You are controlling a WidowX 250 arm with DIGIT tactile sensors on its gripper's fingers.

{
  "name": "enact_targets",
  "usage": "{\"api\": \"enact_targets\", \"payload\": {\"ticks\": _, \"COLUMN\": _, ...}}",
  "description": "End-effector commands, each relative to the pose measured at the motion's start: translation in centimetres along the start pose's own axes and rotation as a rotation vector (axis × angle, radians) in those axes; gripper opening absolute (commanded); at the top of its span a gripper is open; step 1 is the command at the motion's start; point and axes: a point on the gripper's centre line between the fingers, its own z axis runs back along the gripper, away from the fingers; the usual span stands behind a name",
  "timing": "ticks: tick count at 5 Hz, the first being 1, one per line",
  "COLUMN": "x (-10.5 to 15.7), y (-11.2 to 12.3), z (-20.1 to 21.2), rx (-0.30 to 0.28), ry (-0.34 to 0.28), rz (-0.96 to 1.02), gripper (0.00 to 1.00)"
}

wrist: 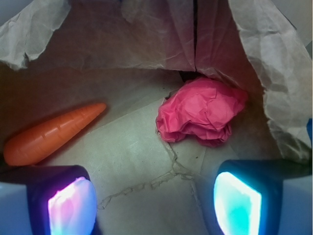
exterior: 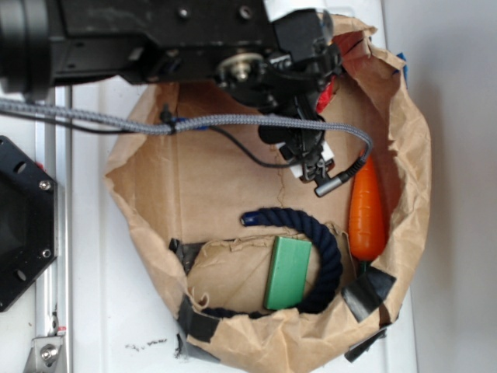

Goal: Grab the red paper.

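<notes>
My end effector (wrist: pixel 154 200) is wide open and holds nothing; the crumpled red tissue paper (wrist: pixel 200 111) lies at centre right of the wrist frame, apart from my fingertips (wrist: pixel 237 200).

The red paper (wrist: pixel 202 111) sits crumpled into a loose wad, folds and creases all over, reading pinkish-red in the wrist view. It rests on the floor of the bag, tucked into a far corner against the wall. From the exterior view only a red sliver (exterior: pixel 326 92) peeks out, the rest hidden.
</notes>
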Motion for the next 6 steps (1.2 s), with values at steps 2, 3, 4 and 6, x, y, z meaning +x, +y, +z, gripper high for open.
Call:
{"api": "enact_targets", "payload": {"ticks": 2, "x": 1.7, "y": -1.2, "z": 1.4, "rx": 0.046, "ry": -0.062, "rz": 0.041, "gripper": 1.0}}
{"api": "enact_targets", "payload": {"ticks": 3, "x": 1.2, "y": -3.4, "z": 2.1, "rx": 0.107, "ry": -0.113, "rz": 0.04, "gripper": 1.0}}
{"api": "enact_targets", "payload": {"ticks": 4, "x": -0.8, "y": -5.7, "z": 2.3, "rx": 0.097, "ry": -0.114, "rz": 0.0, "gripper": 1.0}}
{"api": "enact_targets", "payload": {"ticks": 6, "x": -3.0, "y": -5.0, "z": -0.2, "rx": 0.024, "ry": -0.18, "rz": 0.032, "gripper": 1.0}}
